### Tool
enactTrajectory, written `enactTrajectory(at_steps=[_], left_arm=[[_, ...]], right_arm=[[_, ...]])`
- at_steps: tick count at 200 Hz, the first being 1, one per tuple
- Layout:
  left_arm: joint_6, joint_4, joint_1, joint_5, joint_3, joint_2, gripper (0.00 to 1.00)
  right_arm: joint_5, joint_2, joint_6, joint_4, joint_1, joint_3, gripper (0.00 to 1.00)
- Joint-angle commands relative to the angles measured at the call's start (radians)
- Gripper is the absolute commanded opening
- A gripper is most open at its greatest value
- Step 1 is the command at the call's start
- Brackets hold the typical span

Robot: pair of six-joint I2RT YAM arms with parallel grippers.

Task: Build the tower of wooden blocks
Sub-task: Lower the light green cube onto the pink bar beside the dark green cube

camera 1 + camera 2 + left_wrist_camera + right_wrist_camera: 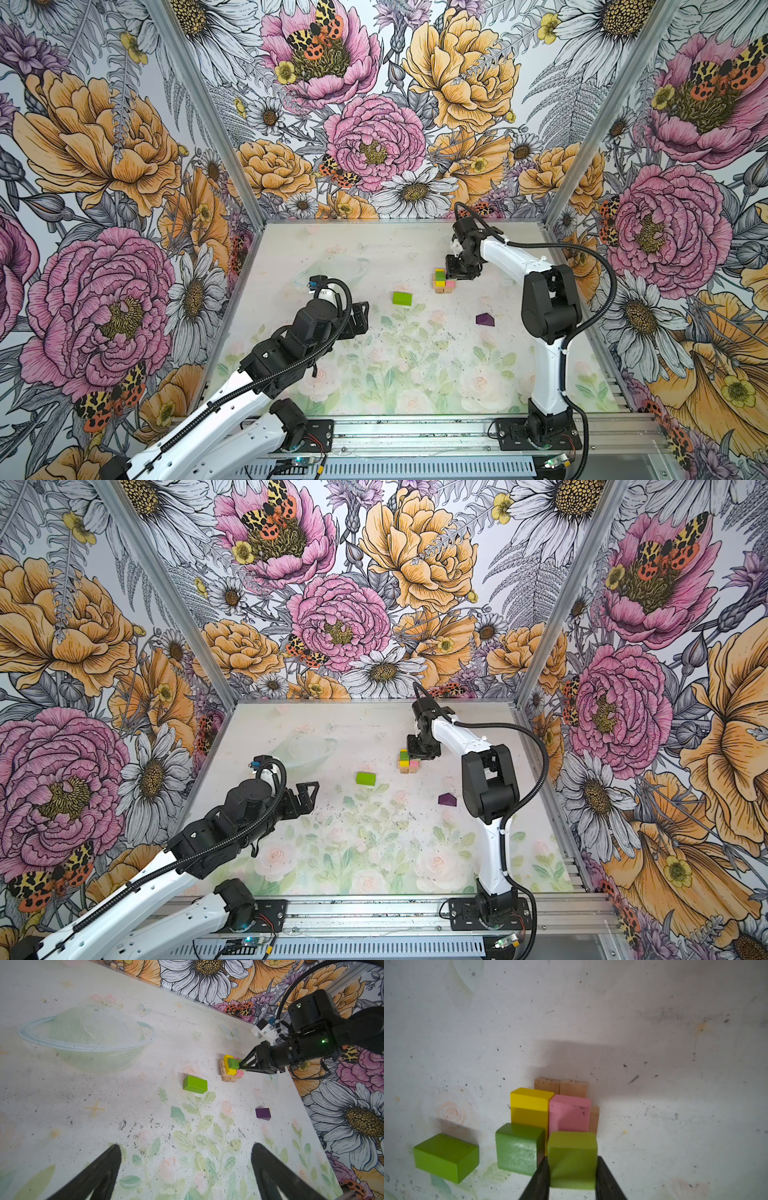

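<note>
A: Starting left: left gripper (186,1147) spread wide, empty, above bare table (374,249).
B: Lime brick (402,298) lies alone, room all round.
A: Tower (442,280) towards the back. The right wrist view best shows its layers: tan oblongs (560,1086), yellow oblong (529,1103), pink oblong (569,1113), darker green cube (519,1147).
B: Right gripper (572,1164) clamps the lighter green cube (572,1145), over the pink, just beside the darker one.
A: Purple peaked piece (485,319) sits apart, nearer the table's right edge.

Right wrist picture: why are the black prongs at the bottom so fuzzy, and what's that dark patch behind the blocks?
Right wrist view: the right claw sits close to the lens, so its fingers blur, like the near face of the green cube they grip; the dark patch is a soft-edged shadow on the table. Left wrist view: the left claw blurs likewise.
</note>
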State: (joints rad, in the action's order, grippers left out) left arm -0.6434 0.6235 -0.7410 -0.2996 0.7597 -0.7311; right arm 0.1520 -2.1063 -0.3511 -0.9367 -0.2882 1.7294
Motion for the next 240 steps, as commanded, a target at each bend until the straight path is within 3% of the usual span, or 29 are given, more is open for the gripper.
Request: enactTrajectory(at_steps=[1, 240], left_arm=[[0.024, -0.024, 0.011, 0.019, 0.028, 0.001, 0.99], [0.021, -0.029, 0.01, 0.028, 0.038, -0.01, 0.98]], right_arm=[[0.006, -0.017, -0.001, 0.011, 0.005, 0.03, 0.36], [0.021, 0.02, 0.001, 0.01, 0.012, 0.033, 0.42]])
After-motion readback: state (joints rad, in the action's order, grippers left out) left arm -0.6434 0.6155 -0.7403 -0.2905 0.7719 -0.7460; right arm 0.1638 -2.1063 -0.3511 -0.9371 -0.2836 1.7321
